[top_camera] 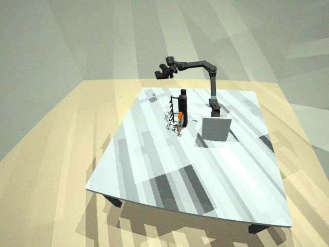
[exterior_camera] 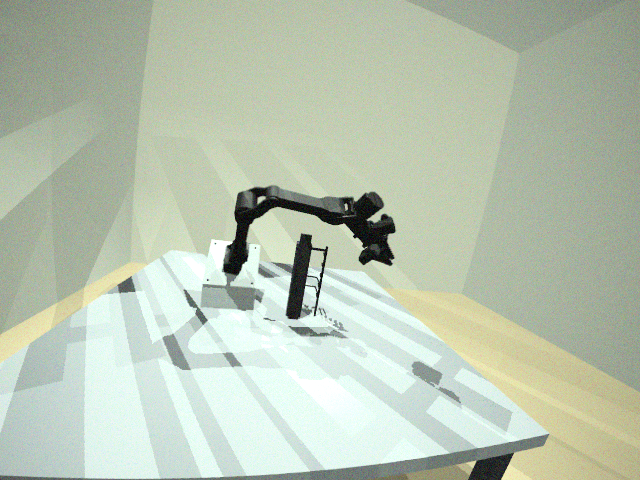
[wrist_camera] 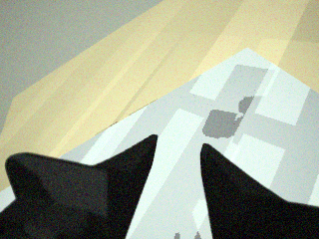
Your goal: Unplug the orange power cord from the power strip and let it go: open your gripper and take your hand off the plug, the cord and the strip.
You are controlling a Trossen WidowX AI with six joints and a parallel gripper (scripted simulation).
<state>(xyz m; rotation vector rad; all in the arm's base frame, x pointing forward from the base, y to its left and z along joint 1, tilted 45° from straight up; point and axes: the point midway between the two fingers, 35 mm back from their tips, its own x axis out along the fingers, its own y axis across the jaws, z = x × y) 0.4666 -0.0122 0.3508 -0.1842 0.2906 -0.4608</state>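
Approach step: the end effector [exterior_camera: 379, 253], partly spread and empty, hovers beyond the power strip [top_camera: 182, 107]; next, descend to the orange plug [top_camera: 180, 116].

The power strip [top_camera: 182, 107] stands upright on the table [top_camera: 164, 170], the plug [top_camera: 180, 116] in its side, the pincer [top_camera: 161, 71] high above.

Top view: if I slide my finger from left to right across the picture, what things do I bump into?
Jaws of the gripper → wire rack → orange plug → black power strip → white base block.
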